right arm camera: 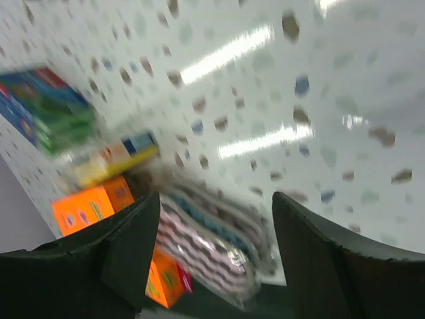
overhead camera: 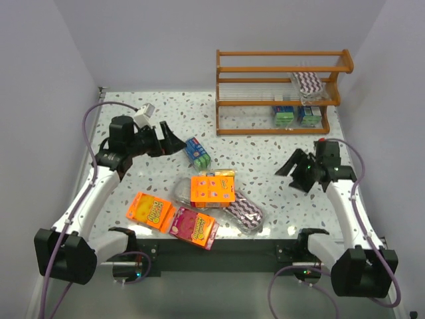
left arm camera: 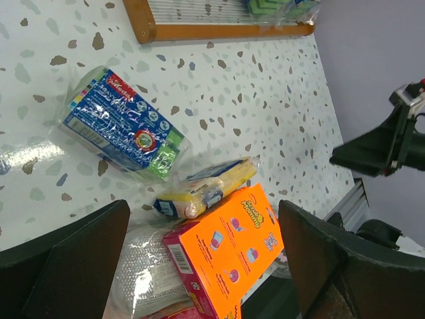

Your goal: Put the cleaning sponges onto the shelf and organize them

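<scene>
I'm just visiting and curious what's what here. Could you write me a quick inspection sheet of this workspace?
Surface: speckled white table, no spills seen.
Job's things: shelf holds a zigzag pack above two blue-green packs on its bottom tier; others lie on the table, among them a loose blue-green pack and an orange box.
Clutter: nothing seen.
Grippers: left gripper and right gripper both open, holding nothing.
Cables: purple cables loop along both arms.
Surroundings: plain pale walls.
</scene>
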Robot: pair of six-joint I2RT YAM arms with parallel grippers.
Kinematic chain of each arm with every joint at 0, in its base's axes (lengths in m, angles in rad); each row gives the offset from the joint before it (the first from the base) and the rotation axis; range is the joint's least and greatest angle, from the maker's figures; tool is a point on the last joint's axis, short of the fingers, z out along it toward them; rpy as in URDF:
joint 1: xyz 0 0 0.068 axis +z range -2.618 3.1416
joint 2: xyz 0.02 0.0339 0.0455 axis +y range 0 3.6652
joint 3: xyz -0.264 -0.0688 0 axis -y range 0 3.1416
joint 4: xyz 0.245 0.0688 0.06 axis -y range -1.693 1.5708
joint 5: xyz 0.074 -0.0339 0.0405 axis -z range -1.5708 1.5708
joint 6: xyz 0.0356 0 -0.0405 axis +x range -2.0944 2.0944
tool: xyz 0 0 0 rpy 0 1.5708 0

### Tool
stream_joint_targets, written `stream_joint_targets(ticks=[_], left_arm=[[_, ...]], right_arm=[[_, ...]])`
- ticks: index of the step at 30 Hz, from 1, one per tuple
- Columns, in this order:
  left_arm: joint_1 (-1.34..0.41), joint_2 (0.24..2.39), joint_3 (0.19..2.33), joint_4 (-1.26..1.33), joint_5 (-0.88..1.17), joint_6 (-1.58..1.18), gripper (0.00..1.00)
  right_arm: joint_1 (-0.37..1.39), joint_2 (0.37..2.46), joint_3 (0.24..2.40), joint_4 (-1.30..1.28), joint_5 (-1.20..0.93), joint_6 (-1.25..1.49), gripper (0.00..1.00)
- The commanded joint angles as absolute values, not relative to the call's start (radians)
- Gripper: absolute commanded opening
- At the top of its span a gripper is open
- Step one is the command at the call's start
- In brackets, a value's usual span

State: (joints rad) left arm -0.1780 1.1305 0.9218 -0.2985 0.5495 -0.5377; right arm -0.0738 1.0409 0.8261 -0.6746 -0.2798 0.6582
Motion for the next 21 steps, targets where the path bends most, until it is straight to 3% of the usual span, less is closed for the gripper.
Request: stream_joint_targets(ticks=[1, 12, 21], left_arm=[[-0.179, 1.088, 0.910, -0.282, 0.575, -0.517, 1.00], [-0.179, 1.066, 0.870, -0.279, 0.594, -0.520, 1.00], [-0.179, 1.058, 0.847, -0.268, 0.592, -0.528, 1.00]], right_arm=[[-0.016, 0.913, 0.786, -0.969, -0.408, 0.517, 0.72], [0.043, 0.644, 0.601, -1.213, -0.537, 0.506, 0.77], [0.090, 0.738, 0.537, -1.076, -0.598, 0.522, 0.77]])
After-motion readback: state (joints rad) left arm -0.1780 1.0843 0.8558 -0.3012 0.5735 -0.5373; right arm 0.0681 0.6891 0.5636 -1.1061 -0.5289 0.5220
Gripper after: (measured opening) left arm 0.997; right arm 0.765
